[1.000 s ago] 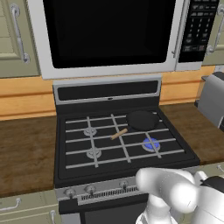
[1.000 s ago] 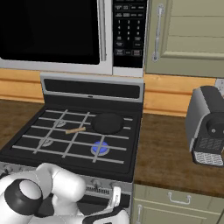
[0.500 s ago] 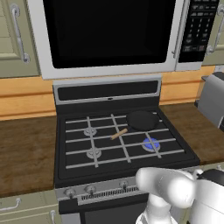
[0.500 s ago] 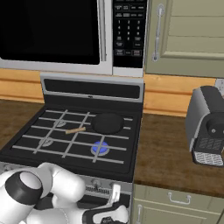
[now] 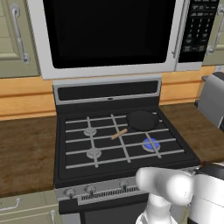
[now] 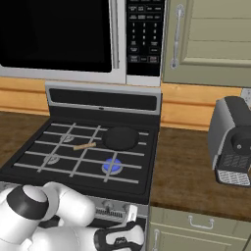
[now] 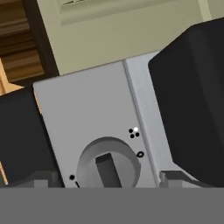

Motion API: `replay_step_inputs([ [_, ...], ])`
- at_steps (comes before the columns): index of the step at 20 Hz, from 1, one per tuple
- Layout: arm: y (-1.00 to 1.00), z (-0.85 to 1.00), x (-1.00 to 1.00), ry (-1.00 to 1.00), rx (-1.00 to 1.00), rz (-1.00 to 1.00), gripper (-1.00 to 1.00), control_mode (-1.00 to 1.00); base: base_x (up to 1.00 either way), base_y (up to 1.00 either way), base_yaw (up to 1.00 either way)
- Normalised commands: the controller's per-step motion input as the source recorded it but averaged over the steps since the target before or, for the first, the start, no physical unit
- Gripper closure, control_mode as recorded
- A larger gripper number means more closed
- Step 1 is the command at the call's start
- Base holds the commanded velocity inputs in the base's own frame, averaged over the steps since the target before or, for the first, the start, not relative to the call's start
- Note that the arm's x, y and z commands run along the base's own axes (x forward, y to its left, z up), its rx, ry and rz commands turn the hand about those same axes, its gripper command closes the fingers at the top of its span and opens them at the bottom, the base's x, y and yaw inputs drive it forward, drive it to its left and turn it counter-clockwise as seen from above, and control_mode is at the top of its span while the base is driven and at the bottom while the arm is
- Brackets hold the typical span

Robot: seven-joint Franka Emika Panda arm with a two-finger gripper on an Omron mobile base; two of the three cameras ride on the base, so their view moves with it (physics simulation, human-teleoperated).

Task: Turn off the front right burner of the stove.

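**Obs. A:** While the front right burner (image 5: 151, 143) glowed blue on the stove (image 5: 78, 155), just in front of the round black pan (image 5: 142, 120), where was the hand?

**Obs. B:** Down low at the stove's front, by the right end of the silver knob strip (image 5: 105, 190). In the right base view the gripper (image 6: 128, 230) sat just below that strip, under the lit burner (image 6: 112, 166).

**Obs. A:** And the relation that matters for the next move?

**Obs. B:** In the hand view a knob (image 7: 108, 166) lay dead ahead, centred between the two fingers (image 7: 41, 179). Its raised grip bar ran roughly along the line of approach in that picture, slightly tilted. Judged from its place on the strip, this was likely the knob for the front right burner, though no label was readable.

**Obs. A:** State of the fingers?

**Obs. B:** Spread wide, one tip on each side of the knob, neither touching it as far as could be seen. Nothing held.

**Obs. A:** So the step in hand?

**Obs. B:** Closing in on the knob. My judgement: the hand needed to advance, clamp across the bar, then rotate. Burner lit, so task not yet done.

**Obs. A:** Other items?

**Obs. B:** A small wooden stick (image 5: 118, 134) lay on the grates; a coffee machine (image 6: 232, 142) stood on the counter (image 6: 191, 171) to the right.
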Motion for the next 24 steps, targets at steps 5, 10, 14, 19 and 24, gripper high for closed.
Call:
replay_step_inputs([
  [5, 0.00, 0.00, 0.21, 0.00, 0.00, 0.01, -1.00, -1.00, 0.00, 0.00, 0.00],
  [10, 0.00, 0.00, 0.21, 0.00, 0.00, 0.00, -1.00, -1.00, 0.00, 0.00, 0.00],
  [14, 0.00, 0.00, 0.06, 0.00, 0.00, 0.01, 1.00, -1.00, 0.00, 0.00, 0.00],
  [19, 0.00, 0.04, 0.06, 0.01, 0.00, 0.00, 1.00, -1.00, 0.00, 0.00, 0.00],
  [24, 0.00, 0.19, 0.00, 0.08, 0.09, 0.00, 1.00, -1.00, 0.00, 0.00, 0.00],
])
